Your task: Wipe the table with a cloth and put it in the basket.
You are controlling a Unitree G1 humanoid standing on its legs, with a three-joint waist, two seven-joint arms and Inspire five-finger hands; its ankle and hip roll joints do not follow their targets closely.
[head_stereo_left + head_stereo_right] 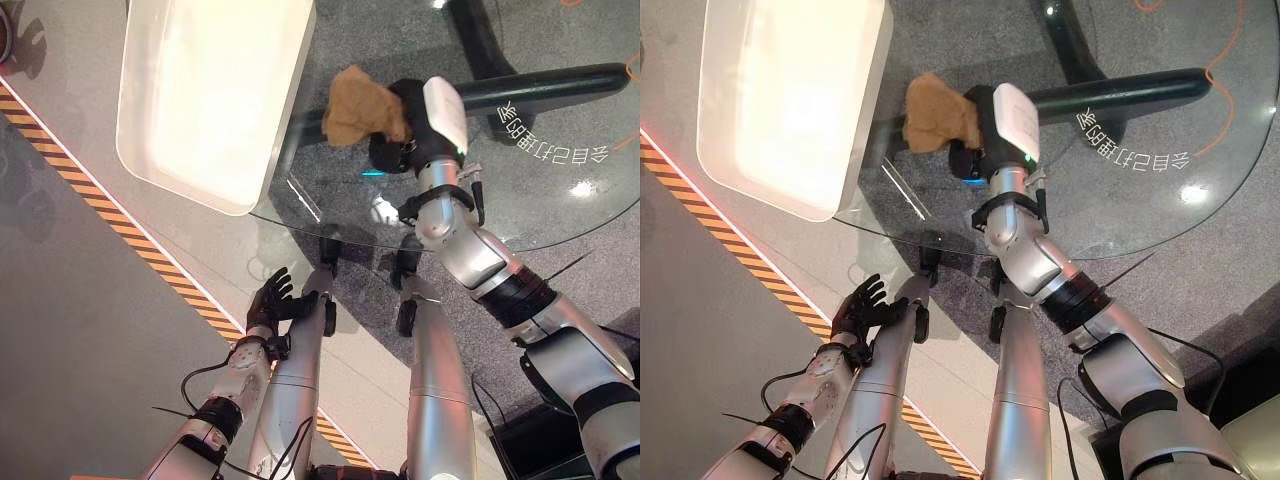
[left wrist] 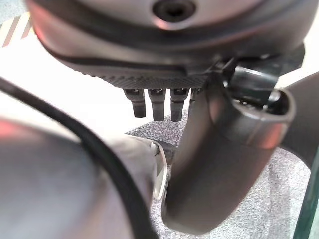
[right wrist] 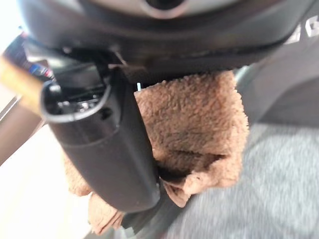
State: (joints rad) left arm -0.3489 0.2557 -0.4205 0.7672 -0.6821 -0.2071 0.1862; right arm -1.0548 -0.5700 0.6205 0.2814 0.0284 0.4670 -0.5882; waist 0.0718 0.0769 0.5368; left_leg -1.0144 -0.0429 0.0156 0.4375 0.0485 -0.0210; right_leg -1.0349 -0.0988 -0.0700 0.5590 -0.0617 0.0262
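The brown cloth [image 1: 358, 106] is bunched in the right hand [image 1: 415, 125], whose fingers [image 3: 107, 144] curl round it, just beside the white basket [image 1: 150, 165] on the glass table [image 1: 560, 215]. Wiping looks still to come (a judgement); the drop into the basket remains. The left hand [image 1: 270, 300] hangs beyond the table's edge, fingers relaxed.

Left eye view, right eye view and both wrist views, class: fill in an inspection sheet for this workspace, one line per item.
Surface: round glass table, see-through.
Job's things: brown cloth gripped in the right hand, over the table; white basket beside it, at the table's edge.
Clutter: nothing seen.
Hands: right hand curled round the cloth; left hand open, off the table.
Cables: orange cable on the floor beyond.
Surroundings: grey carpet; striped floor tape.
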